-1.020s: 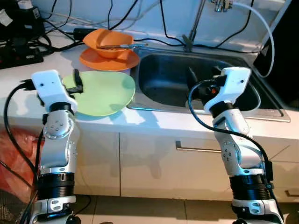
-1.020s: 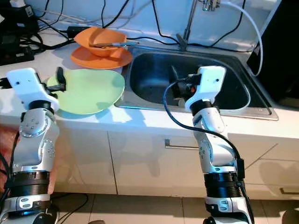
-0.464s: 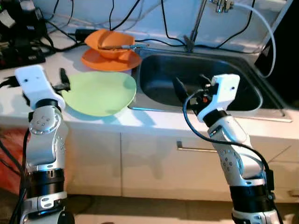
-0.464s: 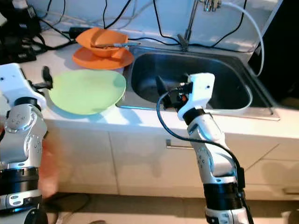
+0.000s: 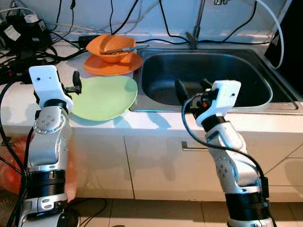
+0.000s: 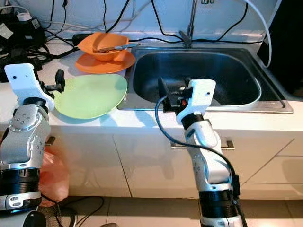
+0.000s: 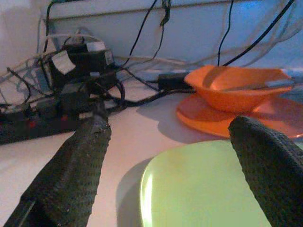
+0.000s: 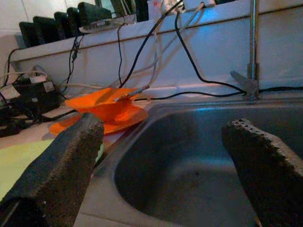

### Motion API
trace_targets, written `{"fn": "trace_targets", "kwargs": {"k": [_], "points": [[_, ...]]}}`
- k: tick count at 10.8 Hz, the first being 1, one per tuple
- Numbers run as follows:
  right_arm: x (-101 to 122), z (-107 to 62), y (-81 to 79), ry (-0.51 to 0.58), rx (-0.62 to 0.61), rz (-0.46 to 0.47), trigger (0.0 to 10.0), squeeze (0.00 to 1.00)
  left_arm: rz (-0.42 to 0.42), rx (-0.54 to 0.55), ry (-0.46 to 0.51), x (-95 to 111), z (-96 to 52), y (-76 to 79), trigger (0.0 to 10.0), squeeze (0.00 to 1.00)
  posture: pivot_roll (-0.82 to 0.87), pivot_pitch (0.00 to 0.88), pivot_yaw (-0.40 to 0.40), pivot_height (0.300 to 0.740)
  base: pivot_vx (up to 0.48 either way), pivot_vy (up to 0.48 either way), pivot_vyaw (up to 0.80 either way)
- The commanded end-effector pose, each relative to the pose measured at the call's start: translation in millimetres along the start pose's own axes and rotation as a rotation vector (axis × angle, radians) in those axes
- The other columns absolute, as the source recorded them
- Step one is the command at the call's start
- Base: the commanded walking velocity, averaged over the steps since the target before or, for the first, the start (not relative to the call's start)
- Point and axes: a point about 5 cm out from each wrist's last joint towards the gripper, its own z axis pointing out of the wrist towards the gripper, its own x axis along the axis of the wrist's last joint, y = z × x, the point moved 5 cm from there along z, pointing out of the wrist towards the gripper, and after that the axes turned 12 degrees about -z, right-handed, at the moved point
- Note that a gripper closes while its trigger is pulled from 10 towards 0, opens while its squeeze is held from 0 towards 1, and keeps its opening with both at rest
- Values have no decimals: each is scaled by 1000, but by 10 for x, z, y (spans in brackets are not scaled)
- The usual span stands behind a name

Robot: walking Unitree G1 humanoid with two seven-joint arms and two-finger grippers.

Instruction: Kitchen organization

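The left tool [image 7: 170, 179], its two black fingers spread wide, hovers at the near left edge of a green plate [image 5: 104, 97] lying flat on the white counter [image 5: 142, 120]. The right tool [image 8: 163, 179], fingers likewise spread apart and holding nothing, is raised over the front rim of the steel sink [image 5: 218, 75], pointing toward the basin's left side. Behind the green plate, just beside the sink's left rear corner, an orange bowl [image 5: 111, 47] sits on an orange plate [image 5: 111, 66], with a utensil [image 5: 125, 48] resting across the bowl. A tangle of black cables and a power strip [image 7: 42, 118] crowds the counter's far left, and more cables [image 5: 165, 19] run along the pale back wall. A tap pipe [image 5: 199, 21] rises behind the sink, and a white hose [image 5: 279, 28] curves down on the right. Below the counter are white cupboard fronts with a metal handle [image 6: 227, 143], a tiled floor, and an orange bag [image 6: 52, 175] at the lower left.
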Motion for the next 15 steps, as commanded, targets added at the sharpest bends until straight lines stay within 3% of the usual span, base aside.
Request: {"fn": "trace_targets", "kwargs": {"k": [1, 4, 6, 7, 8, 10, 12, 15], "points": [[18, -24, -3, -3, 4, -14, 10000, 0, -15, 68, -37, -74, -8, -157, 10000, 0, 102, 11, 40, 740, 0, 0, 0], [-42, -87, -163, -55, 140, -20, 10000, 0, -52, 188, -101, -199, -57, -371, 10000, 0, 99, 16, 28, 740, 0, 0, 0], [4, -122, -225, -52, 211, -27, 10000, 0, -173, 277, -176, -292, -76, -502, 10000, 0, 102, 33, 25, 740, 0, 0, 0], [38, -134, -295, -49, 273, -8, 10000, 0, -259, 292, -236, -387, -83, -485, 10000, 0, 105, 35, 24, 740, 0, 0, 0], [35, -189, -447, -93, 404, 38, 10000, 0, -377, 268, -341, -547, -89, -366, 10000, 0, 112, 41, 25, 740, 0, 0, 0], [-33, -300, -564, -169, 531, 14, 10000, 0, -503, 180, -496, -735, -115, -115, 10000, 0, 114, 47, 24, 740, 0, 0, 0], [-21, -287, -536, -171, 507, 37, 10000, 0, -550, 123, -552, -755, -115, 27, 10000, 0, 110, 53, 23, 740, 0, 0, 0], [-63, -271, -515, -199, 485, 38, 10000, 0, -565, 144, -572, -756, -109, 16, 10000, 0, 111, 60, 28, 740, 0, 0, -579]]}}
